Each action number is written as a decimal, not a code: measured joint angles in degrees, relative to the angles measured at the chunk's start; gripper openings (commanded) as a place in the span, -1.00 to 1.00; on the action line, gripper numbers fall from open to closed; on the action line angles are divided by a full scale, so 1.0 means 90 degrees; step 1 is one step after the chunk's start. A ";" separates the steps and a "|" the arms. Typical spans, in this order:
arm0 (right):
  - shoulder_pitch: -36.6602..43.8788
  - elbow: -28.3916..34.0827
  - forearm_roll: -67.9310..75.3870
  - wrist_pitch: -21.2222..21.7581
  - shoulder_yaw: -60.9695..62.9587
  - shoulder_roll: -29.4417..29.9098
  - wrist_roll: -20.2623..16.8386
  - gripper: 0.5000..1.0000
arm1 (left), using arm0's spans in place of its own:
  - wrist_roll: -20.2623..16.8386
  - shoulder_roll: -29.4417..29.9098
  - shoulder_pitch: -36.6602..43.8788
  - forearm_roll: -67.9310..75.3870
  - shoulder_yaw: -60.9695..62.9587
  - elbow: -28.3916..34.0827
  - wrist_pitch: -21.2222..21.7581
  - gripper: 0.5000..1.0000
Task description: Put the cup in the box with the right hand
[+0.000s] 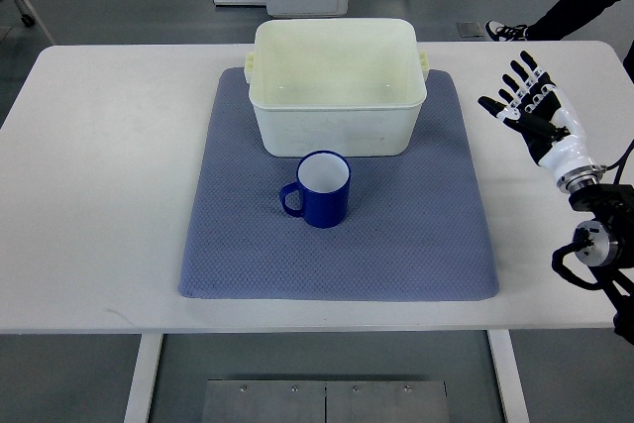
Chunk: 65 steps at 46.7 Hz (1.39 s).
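White and bare along its left side, the surface [89, 195] is carrying a blue-grey textured mat [396, 235] laid across its middle. On the mat's far half a cream plastic box [337, 131] is sitting upright with its open top facing the camera; nothing is showing inside it. Just in front of the box's near wall, the dark blue cup [323, 190] is standing upright on the mat, its white inside showing and its handle pointing left. The cup looks to be just short of touching the box, though from this steep angle that gap is hard to judge.

Further right, past the mat's edge, the right hand [533, 106] is hovering over the bare surface, well apart from the cup and the box. Its black-and-white fingers [517, 74] are spreading wide and pointing away from the robot, holding nothing, with the wrist and cabled arm trailing off toward the picture's right edge. Beyond the surface's far right corner, a person's shoe [507, 32] and dark trouser leg are showing on the floor.
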 measured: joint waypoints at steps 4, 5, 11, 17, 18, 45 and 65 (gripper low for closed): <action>-0.0097 0.0158 0.0000 0.0112 -0.0268 -0.0268 0.0209 1.00 | -0.0001 0.0000 0.0000 0.0000 0.0000 0.0002 0.0000 1.00; -0.0122 0.0240 -0.0001 0.0129 -0.0350 -0.0347 0.0274 1.00 | 0.0000 0.0000 0.0000 0.0000 0.0000 0.0002 0.0000 1.00; -0.0328 0.0795 0.0000 0.0159 -0.0706 -0.0662 0.0574 1.00 | -0.0002 0.0000 -0.0001 -0.0001 0.0000 0.0000 0.0000 1.00; -0.0511 0.1290 0.0000 0.0160 -0.1050 -0.0933 0.0829 1.00 | -0.0001 0.0000 0.0000 -0.0002 0.0008 0.0000 0.0000 1.00; -0.0530 0.1351 0.0000 0.0160 -0.1106 -0.0968 0.0879 1.00 | 0.0000 0.0000 0.0000 -0.0003 0.0005 0.0000 0.0000 1.00; -0.0705 0.2371 -0.0036 0.0159 -0.2295 -0.1377 0.0999 0.99 | 0.0000 0.0000 0.0000 -0.0003 0.0003 -0.0001 0.0002 1.00; -0.0587 0.2673 -0.0154 0.0049 -0.2509 -0.1057 0.0996 0.99 | 0.0000 0.0000 0.0000 -0.0002 0.0000 0.0001 0.0001 1.00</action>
